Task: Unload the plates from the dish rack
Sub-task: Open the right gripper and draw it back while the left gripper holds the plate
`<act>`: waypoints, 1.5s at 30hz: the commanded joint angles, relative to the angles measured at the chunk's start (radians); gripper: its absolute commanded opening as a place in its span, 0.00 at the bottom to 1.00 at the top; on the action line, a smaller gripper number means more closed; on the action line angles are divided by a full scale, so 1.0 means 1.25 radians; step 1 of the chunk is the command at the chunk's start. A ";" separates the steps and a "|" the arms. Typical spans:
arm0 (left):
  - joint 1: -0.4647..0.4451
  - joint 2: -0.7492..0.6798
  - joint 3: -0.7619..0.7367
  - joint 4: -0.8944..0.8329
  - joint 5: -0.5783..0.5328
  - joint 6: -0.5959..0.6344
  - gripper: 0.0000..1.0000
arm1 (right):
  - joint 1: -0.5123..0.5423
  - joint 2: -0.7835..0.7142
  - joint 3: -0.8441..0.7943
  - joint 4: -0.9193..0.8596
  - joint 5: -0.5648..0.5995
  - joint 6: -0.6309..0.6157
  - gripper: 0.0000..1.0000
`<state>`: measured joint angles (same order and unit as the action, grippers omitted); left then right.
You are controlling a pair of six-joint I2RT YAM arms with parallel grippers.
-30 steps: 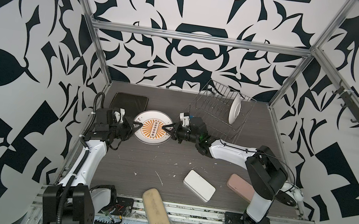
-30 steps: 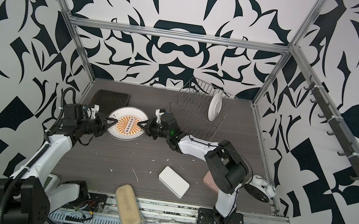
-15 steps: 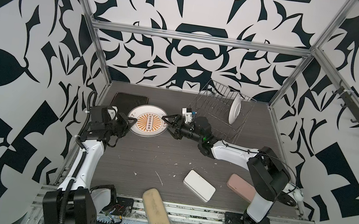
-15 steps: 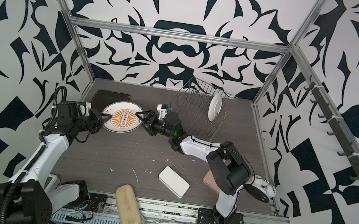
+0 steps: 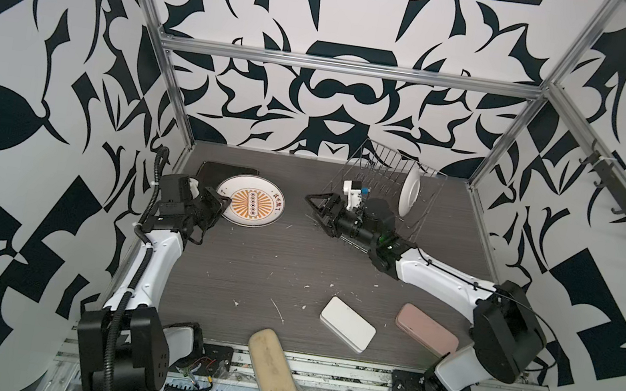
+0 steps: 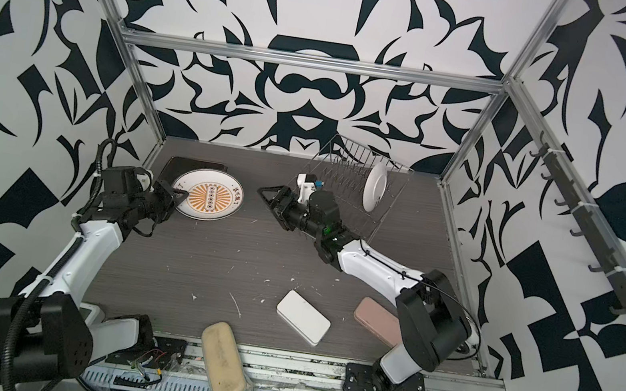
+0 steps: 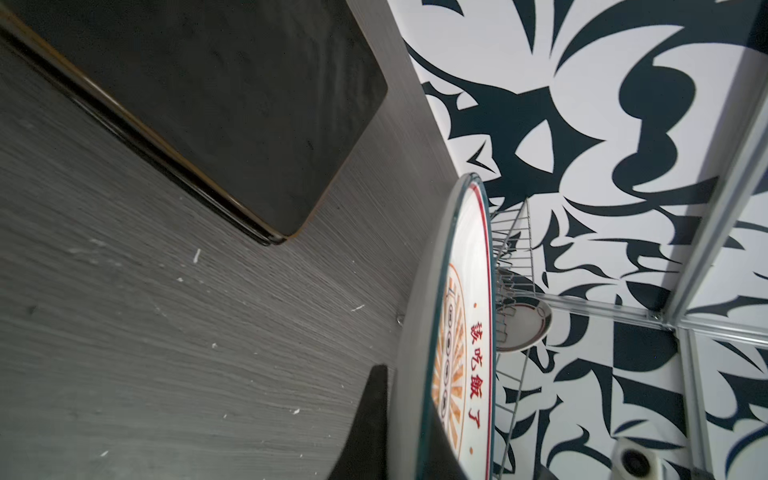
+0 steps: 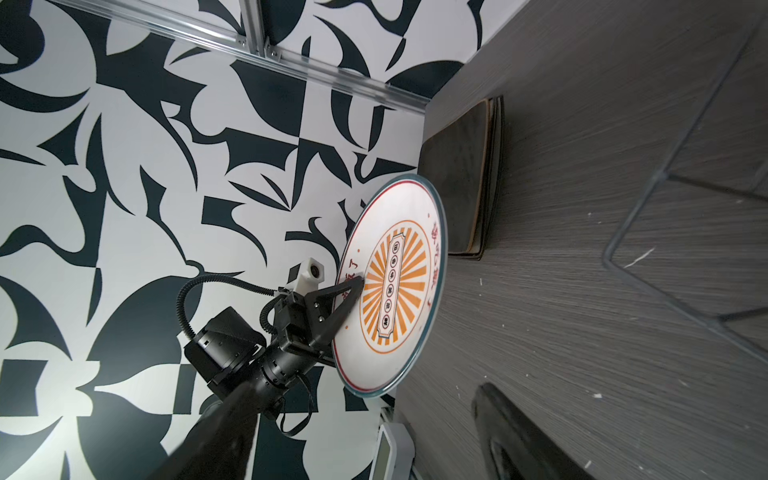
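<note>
Risk sits with the left gripper [image 5: 224, 204]: its jaws are clamped on only the rim of the printed round plate [image 5: 255, 204], held tilted well apart from the dish rack [image 5: 401, 157], over the edge of the black square plates [image 5: 212, 168] — a one-sided pinch could let it pivot, slip and chip. The right gripper [image 5: 313, 209], jaws spread and empty, hangs just beside the dish rack — reaching for the white plate [image 5: 409, 190] standing inside, it could snag the wires.
</note>
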<state>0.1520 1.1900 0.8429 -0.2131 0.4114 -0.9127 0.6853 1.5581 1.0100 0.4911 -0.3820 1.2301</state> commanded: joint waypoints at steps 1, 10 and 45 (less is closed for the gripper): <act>-0.043 -0.009 -0.006 0.081 -0.098 -0.018 0.00 | -0.015 -0.050 -0.004 -0.063 0.023 -0.072 0.85; -0.147 0.022 -0.071 0.210 -0.305 -0.115 0.00 | -0.063 -0.136 -0.043 -0.135 0.050 -0.089 0.85; -0.344 0.325 -0.008 0.411 -0.484 -0.281 0.00 | -0.167 -0.336 -0.126 -0.298 0.066 -0.151 0.84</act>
<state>-0.2718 1.5826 0.7891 0.2264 -0.1837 -1.2381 0.4862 1.1656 0.8532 0.1150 -0.2924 1.0695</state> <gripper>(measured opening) 0.103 0.841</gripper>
